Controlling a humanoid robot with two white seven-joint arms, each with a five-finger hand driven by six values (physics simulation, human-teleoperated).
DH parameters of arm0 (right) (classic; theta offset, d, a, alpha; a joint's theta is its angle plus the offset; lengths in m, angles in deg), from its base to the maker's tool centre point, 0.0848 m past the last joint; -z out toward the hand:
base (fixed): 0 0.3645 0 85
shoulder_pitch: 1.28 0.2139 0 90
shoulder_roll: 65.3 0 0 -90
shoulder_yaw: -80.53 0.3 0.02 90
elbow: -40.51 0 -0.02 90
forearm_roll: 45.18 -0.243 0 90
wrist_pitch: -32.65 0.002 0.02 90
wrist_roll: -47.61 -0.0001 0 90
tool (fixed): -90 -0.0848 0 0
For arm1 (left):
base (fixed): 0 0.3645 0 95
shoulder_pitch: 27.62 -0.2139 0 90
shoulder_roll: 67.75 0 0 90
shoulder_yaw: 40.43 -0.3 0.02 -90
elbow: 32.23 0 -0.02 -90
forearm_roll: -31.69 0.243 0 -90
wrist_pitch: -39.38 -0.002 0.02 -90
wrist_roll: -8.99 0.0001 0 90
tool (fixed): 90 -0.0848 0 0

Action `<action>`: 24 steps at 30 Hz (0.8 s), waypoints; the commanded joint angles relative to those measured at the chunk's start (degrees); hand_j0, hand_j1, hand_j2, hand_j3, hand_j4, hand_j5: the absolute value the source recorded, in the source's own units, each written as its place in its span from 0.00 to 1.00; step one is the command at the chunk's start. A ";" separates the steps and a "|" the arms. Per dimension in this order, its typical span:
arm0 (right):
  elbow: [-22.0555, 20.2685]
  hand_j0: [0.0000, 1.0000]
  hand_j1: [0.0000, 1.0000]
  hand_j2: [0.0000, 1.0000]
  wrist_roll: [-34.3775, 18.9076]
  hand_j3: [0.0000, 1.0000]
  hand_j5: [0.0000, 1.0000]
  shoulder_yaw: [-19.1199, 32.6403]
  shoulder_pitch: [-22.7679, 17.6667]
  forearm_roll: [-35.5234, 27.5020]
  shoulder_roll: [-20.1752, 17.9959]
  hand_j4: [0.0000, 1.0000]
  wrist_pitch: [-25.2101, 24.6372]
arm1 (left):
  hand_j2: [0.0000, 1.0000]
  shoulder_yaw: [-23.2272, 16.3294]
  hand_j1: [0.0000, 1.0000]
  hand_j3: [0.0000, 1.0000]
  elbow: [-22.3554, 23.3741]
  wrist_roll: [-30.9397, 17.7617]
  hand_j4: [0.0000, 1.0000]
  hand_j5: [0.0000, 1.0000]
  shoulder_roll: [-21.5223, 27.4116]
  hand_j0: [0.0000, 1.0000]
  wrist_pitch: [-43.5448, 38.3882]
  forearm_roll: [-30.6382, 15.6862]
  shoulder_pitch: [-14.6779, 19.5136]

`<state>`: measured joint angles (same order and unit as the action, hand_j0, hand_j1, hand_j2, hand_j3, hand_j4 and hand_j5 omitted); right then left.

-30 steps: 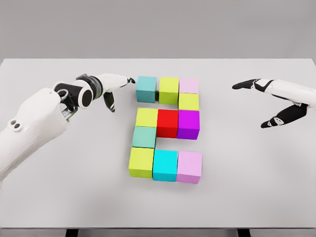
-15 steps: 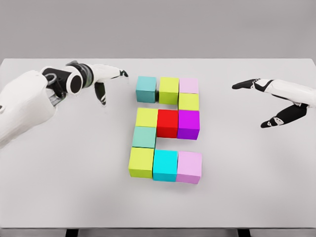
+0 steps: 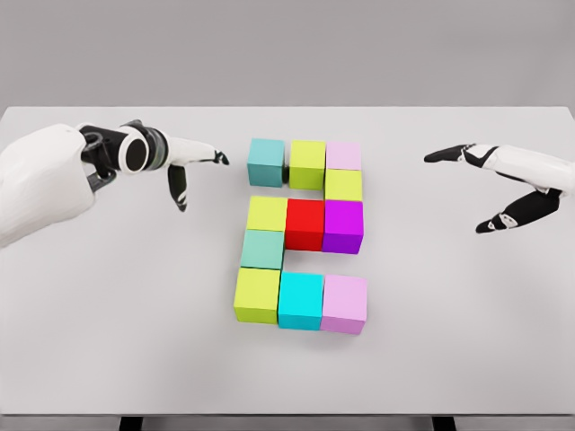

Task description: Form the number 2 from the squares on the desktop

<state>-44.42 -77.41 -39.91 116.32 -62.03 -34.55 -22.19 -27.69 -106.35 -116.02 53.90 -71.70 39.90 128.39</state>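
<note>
Coloured cubes stand together mid-table in the shape of a 2. The top row is a teal cube [image 3: 266, 162], a yellow-green cube [image 3: 307, 163] and a pale pink cube [image 3: 343, 155]. Below come a yellow-green cube [image 3: 343, 185], then a row of yellow-green [image 3: 267, 214], red [image 3: 305, 223] and purple [image 3: 342, 224]. A teal cube [image 3: 262, 249] links down to yellow-green [image 3: 257, 294], cyan [image 3: 300, 299] and pink [image 3: 344, 303]. My left hand [image 3: 193, 166] hovers open left of the top teal cube, apart from it. Far to the right, my right hand [image 3: 481, 184] is open too.
The white table [image 3: 108, 305] runs to its front edge at the bottom of the view. Beyond its back edge is a plain grey wall. Both forearms hang over the table at its left and right sides.
My left hand has drawn back to the left, away from the top teal cube it was nearly touching. The cubes and the right hand have not moved.
</note>
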 commanded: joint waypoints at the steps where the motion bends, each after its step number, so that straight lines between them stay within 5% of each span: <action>1: -0.06 1.00 1.00 1.00 0.02 1.00 1.00 0.03 0.00 -0.46 -0.08 1.00 -0.16 | 1.00 -0.09 1.00 1.00 1.16 0.01 1.00 1.00 -0.09 1.00 0.17 0.06 0.09; 24: -0.59 1.00 1.00 1.00 0.02 1.00 1.00 0.03 -0.18 -0.46 -0.08 1.00 -0.16 | 1.00 -0.09 1.00 1.00 5.83 0.01 1.00 1.00 -6.07 1.00 0.17 0.58 0.62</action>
<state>-44.64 -77.41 -39.87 116.15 -62.03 -34.61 -22.19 -27.80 -100.52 -116.02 48.05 -71.59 40.34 129.01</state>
